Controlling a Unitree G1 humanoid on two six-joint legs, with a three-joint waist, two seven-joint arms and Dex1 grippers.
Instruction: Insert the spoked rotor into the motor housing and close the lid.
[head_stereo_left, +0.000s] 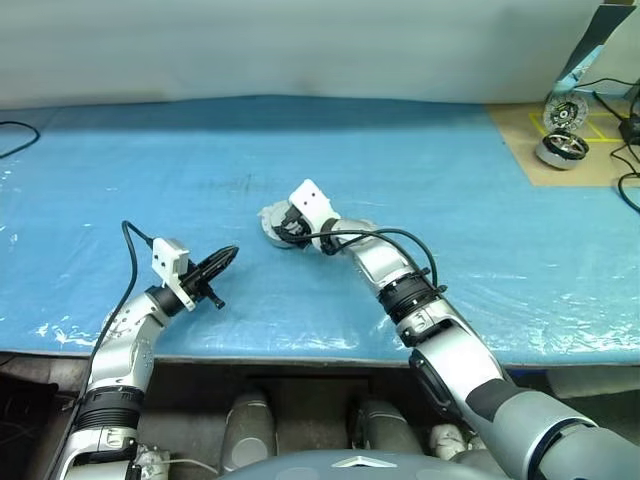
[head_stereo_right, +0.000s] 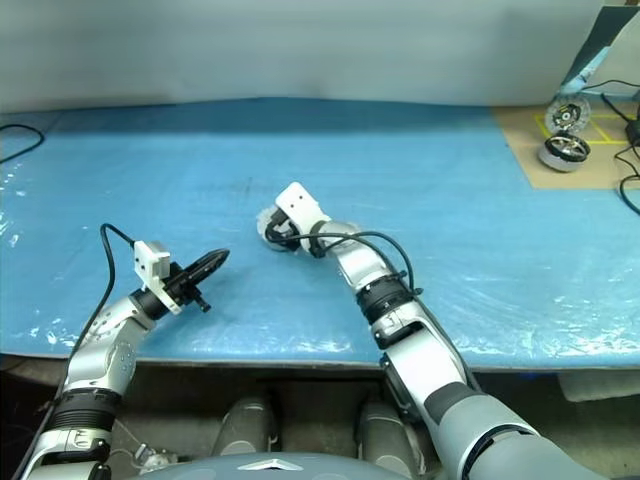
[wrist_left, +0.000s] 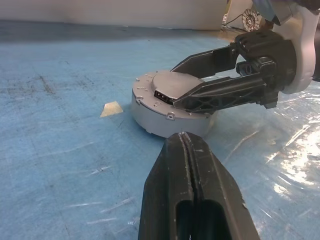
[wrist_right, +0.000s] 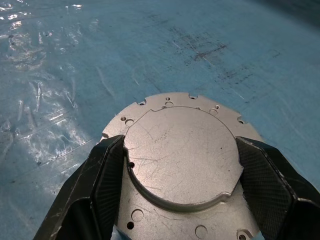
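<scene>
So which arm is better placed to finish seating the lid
Right. The right claw already straddles the lid on the motor housing, fingers at either side. The left claw is shut, off to the side.

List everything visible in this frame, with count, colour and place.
lid: one, silver-grey, smooth face up, closed on the housing mid-table
table: one, blue covered
tape scrap: one, pale, beside the housing
board: one, tan, far right corner
motor parts: two, silvery, on the board
cables: black, far right edge
right end effector: black fingers astride the lid's raised centre
left end effector: black, shut, empty, near the housing
</scene>
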